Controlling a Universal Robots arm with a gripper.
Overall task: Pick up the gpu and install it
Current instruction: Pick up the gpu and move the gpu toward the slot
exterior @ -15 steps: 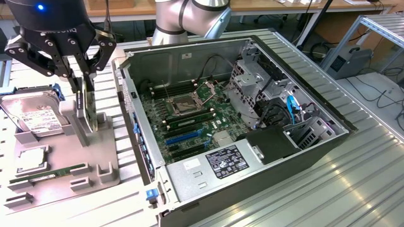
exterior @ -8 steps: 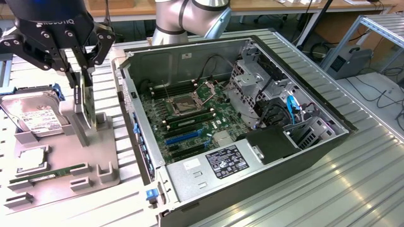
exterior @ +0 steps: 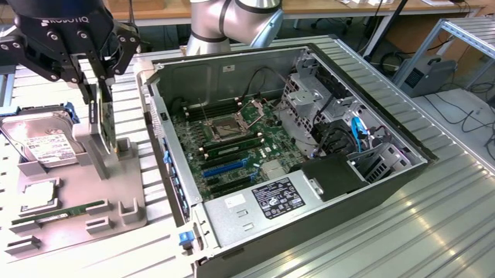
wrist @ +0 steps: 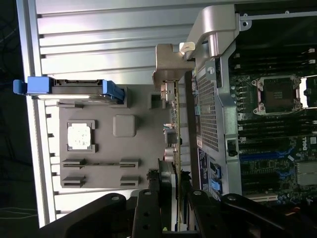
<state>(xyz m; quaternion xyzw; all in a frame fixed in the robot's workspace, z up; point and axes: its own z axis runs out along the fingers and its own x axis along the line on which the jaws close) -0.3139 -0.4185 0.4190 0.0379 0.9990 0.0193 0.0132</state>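
**Exterior view.** In the upper left of the frame we log the gripper (exterior: 96, 95) pointing straight down. It is clamped on the top edge of the gpu (exterior: 106, 130), one finger against each face. The gpu is held upright in the air with its lower edge out of the grey holder tray (exterior: 69, 229), so it is lifted clear. On the same tray, further to the frame's left, a hard drive (exterior: 43, 142) with blue side rails leans at a tilt. Below it lie a square silver processor (exterior: 39, 198) and a narrow RAM stick (exterior: 58, 211). The open computer case (exterior: 255, 246) fills the centre and right, lying on the slatted metal table (exterior: 418, 231). Its motherboard (exterior: 232, 153) is exposed and the CPU socket (exterior: 224, 127) is bare.

**Wrist view.** We look along the gripper (wrist: 171, 198), with black fingers (wrist: 148, 208) pressed to either side of the gpu (wrist: 173, 134), which is seen edge-on. The card sits between the holder tray (wrist: 138, 148) and the case's perforated rear panel (wrist: 210, 109), just beside the panel. The hard drive (wrist: 74, 89) and processor (wrist: 80, 135) rest on the tray, well apart from the card. The motherboard (wrist: 267, 134) shows beyond the panel.
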